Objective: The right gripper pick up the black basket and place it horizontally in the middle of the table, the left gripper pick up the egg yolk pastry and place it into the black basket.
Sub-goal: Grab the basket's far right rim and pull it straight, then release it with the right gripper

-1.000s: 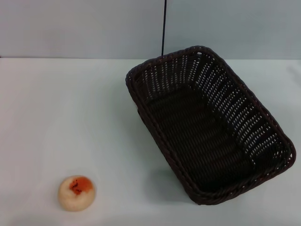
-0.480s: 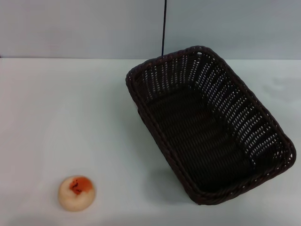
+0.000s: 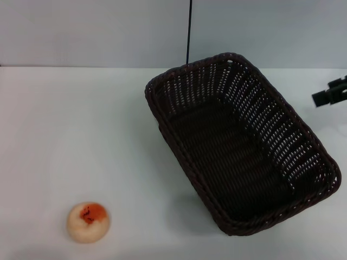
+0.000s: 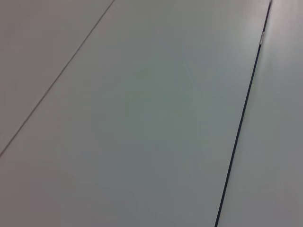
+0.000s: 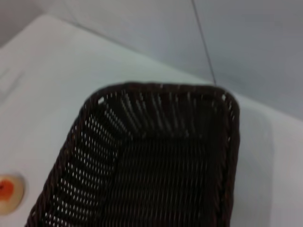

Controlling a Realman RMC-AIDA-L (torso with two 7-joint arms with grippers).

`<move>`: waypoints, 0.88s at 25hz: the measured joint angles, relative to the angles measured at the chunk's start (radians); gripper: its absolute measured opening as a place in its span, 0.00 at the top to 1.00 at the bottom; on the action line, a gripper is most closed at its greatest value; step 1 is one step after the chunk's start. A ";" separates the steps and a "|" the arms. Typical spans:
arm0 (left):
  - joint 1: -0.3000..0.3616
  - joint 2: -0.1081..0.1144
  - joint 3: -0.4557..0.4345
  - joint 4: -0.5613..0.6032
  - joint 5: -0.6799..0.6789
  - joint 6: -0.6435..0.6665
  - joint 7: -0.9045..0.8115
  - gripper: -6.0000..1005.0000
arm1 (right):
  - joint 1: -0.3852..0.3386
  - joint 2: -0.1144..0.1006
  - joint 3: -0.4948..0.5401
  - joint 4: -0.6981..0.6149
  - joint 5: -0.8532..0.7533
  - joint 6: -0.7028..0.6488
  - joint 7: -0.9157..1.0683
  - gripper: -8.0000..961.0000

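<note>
Standing at the opening step: the black basket (image 3: 238, 143) rests empty on the counter (image 3: 81, 124), skewed, its long axis running from about 11 o'clock to 5 o'clock in the head view, and it occupies the right half of the surface rather than the middle. Only a small dark part of the right hand (image 3: 331, 93) shows, at the 3 o'clock edge of the head view, clear of the basket's rim and not touching it; whether its fingers are spread or pressed together cannot be told from that sliver. The right wrist view looks down over the basket (image 5: 147, 165) from one short end, but the hand is out beside the basket's long right side. The egg yolk pastry (image 3: 88, 221) lies at 7 o'clock on the counter, orange patch upward, well apart from the basket. The left hand is in no view; its wrist camera shows only blank pale panels. Judgement: basket pick-up not yet made. The next move calls for the right hand to descend to the nearest rim, grip the braided edge, lift, turn the basket crosswise and set it at centre; the pastry transfer follows.
</note>
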 joint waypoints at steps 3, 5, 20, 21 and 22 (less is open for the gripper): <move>0.000 0.000 0.007 -0.001 0.001 -0.011 0.000 0.27 | 0.012 0.003 -0.032 0.032 -0.022 0.019 0.005 0.26; 0.000 0.000 0.009 -0.001 0.001 -0.015 0.000 0.27 | 0.026 0.005 -0.046 0.063 -0.036 0.028 0.006 0.25; 0.001 0.001 0.011 -0.004 0.001 -0.019 0.000 0.27 | 0.104 0.008 -0.127 0.291 -0.111 0.137 0.026 0.26; 0.001 0.001 0.011 -0.005 0.001 -0.019 0.000 0.27 | 0.107 0.009 -0.129 0.306 -0.111 0.145 0.027 0.26; 0.001 0.001 0.011 -0.006 0.001 -0.019 0.000 0.27 | 0.109 0.010 -0.129 0.321 -0.112 0.155 0.028 0.26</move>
